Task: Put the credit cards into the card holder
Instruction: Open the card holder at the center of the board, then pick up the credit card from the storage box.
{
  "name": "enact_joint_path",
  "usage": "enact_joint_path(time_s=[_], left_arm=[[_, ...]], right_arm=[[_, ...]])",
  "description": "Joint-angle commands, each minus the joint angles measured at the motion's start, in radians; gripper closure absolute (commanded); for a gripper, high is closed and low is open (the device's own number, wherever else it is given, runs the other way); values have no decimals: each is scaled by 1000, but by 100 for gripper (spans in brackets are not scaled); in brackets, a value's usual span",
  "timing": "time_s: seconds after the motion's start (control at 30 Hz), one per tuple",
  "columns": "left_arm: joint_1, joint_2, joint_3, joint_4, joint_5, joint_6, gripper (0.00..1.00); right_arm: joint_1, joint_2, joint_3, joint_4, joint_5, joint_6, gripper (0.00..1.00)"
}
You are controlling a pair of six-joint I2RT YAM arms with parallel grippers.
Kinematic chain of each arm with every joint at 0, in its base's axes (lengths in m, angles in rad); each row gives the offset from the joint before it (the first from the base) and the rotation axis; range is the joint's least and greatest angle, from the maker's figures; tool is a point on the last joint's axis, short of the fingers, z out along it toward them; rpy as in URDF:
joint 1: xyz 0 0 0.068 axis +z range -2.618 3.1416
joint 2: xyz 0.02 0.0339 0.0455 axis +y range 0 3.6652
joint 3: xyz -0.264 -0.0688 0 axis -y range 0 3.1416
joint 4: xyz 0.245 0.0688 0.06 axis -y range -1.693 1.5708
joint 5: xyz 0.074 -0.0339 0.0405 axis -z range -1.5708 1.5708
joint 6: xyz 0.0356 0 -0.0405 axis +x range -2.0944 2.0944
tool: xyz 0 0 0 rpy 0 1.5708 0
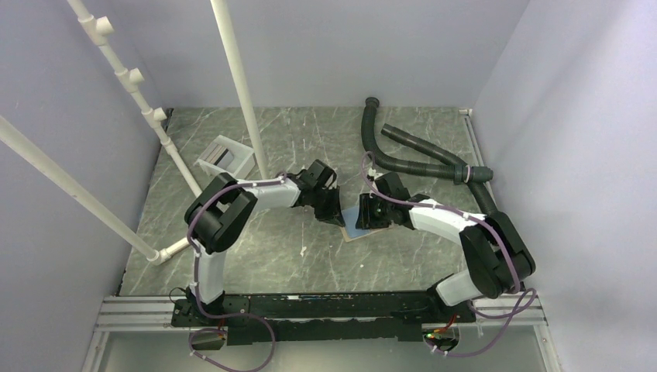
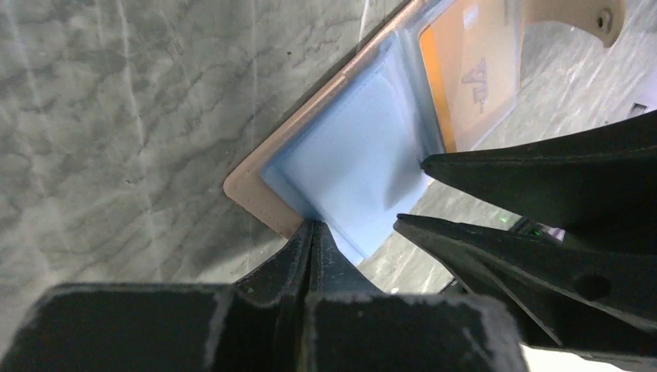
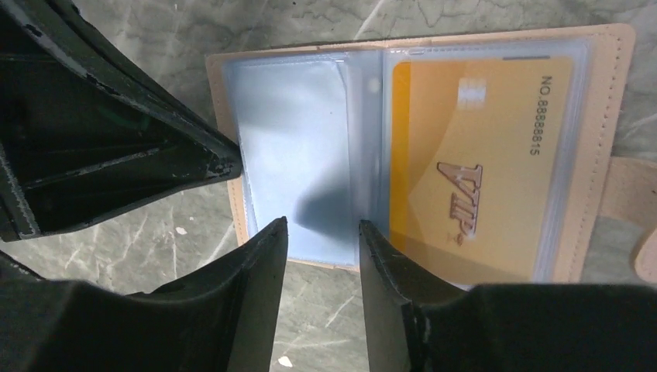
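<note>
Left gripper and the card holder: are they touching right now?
Touching. Left wrist view: the left gripper, fingers closed, rests its tip on the card holder at its tan edge, with no gap showing.

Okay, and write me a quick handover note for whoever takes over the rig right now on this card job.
Left gripper: shut, tip on the edge of the open card holder, beside the empty blue sleeve.
Right gripper: open, holding nothing, fingers straddling that sleeve's near edge.
Done: one gold card sits in the other sleeve.
Left: any other cards. The white tray holds something dark, too small to identify.
</note>
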Motion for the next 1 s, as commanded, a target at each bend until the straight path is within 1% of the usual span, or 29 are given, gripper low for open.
enact_joint_path(time_s=[0.0,0.1,0.13,0.2,0.27,0.33,0.37,0.4,0.5,0.57,0.63,0.67,0.73,0.8,0.83,0.9,0.93,0.97], left_arm=[[-4,76,48,-55,-71,39,97],[-3,129,99,-96,-106,80,100],[-4,141,119,-106,-114,91,100],[-4,157,179,-144,-135,120,100],[-5,145,218,-184,-170,147,96],[-5,100,227,-224,-194,173,87],[-4,59,211,-233,-195,182,81],[-4,10,179,-224,-183,189,72],[-10,-159,46,-160,-61,218,47],[-25,-288,-55,-126,30,259,33],[-33,-438,-154,-113,100,292,23],[-34,-507,-194,-115,124,304,19],[-34,-637,-247,-175,134,323,17],[-32,-765,-270,-268,31,297,16],[-32,-822,-285,-300,-33,271,13],[-31,-954,-326,-341,-166,202,12],[-29,-997,-335,-384,-261,159,12],[-28,-1039,-342,-437,-414,105,12]], right_arm=[[-4,10,-41,148,-108,85,60],[-8,-17,-77,201,-162,134,60],[-15,-32,-86,204,-169,143,58],[-36,-70,-91,184,-131,144,47],[-54,-115,-73,125,-51,107,38],[-58,-154,-40,48,35,56,30],[-59,-172,-27,18,70,33,26],[-59,-198,-17,-2,95,14,23],[-61,-243,-3,-22,131,-21,20],[-62,-257,0,-11,120,-32,19],[-64,-256,1,4,99,-37,18],[-65,-253,1,14,89,-40,18],[-67,-245,0,30,71,-43,18],[-68,-237,2,35,54,-45,18],[-68,-235,2,36,45,-47,18],[-69,-237,-5,42,32,-47,18],[-69,-240,-7,45,27,-47,18],[-69,-243,-8,47,22,-47,18]])
